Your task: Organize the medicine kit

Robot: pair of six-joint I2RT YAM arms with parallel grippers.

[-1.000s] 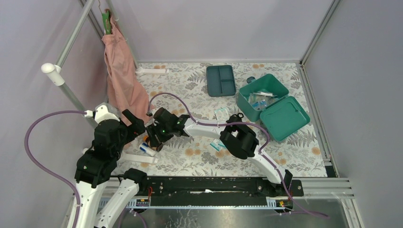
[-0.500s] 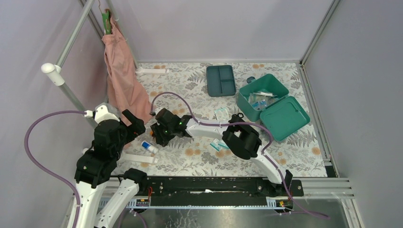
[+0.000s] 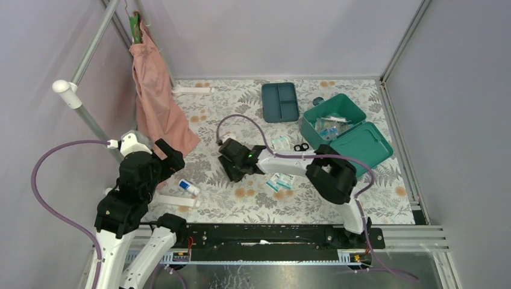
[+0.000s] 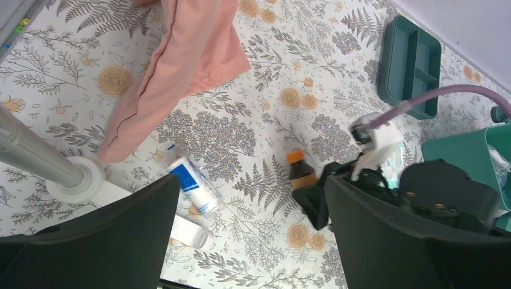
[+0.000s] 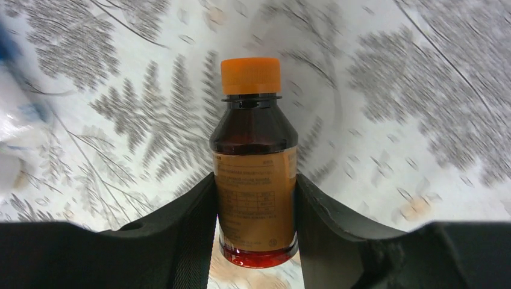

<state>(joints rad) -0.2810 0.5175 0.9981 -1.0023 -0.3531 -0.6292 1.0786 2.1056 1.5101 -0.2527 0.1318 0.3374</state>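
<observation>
Medicine kit point(image 3: 361, 149), open at two o'clock on the desk point(image 3: 385, 192), is seemingly being filled, an orange-capped syrup bottle point(image 5: 256, 162) being clamped by the right fingers point(image 5: 193, 229) near centre, the left fingers point(image 4: 90, 241) being held wide and empty, and a carry toward two o'clock likely being called for.

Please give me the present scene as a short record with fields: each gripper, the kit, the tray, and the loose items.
Right gripper: shut on brown bottle with orange cap
Left gripper: open, holding nothing
Medicine kit: lid open, packets inside
Divided tray: beside the kit, empty
Lying loose: white-blue tube, sachets
</observation>
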